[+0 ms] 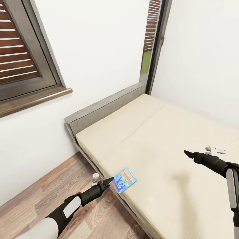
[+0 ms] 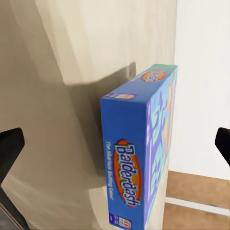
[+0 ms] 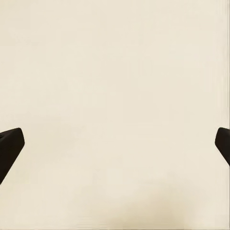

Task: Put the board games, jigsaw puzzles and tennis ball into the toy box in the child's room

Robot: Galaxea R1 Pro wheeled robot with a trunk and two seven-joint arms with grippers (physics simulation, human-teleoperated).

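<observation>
The white walls (image 1: 99,49) fill the top of the head view. A window with a dark frame (image 1: 30,66) sits in the upper left corner. A tall thin window (image 1: 152,43) stands at the top middle, where the two walls meet.

The bed (image 1: 172,166) is the next biggest thing. It runs from the middle of the head view down to the lower right. Its mattress is plain beige and its headboard (image 1: 103,109) is grey. The wood floor (image 1: 49,189) shows in the lower left.

The left arm (image 1: 63,212) comes up from the bottom left corner. The left gripper (image 1: 101,182) is near the bed's edge, just left of the blue board game (image 1: 125,179). In the left wrist view its two black fingers (image 2: 10,148) are spread wide at the frame's sides, and the game lies between them without touching either one.

The right arm (image 1: 229,179) comes in from the right edge. The right gripper (image 1: 202,152) hangs over the bare mattress. In the right wrist view its fingertips (image 3: 9,148) are wide apart too, and hold nothing.

The blue board game is the smallest thing. It lies on the near edge of the bed, a little below the middle of the head view. Its side reads "Balderdash".
</observation>
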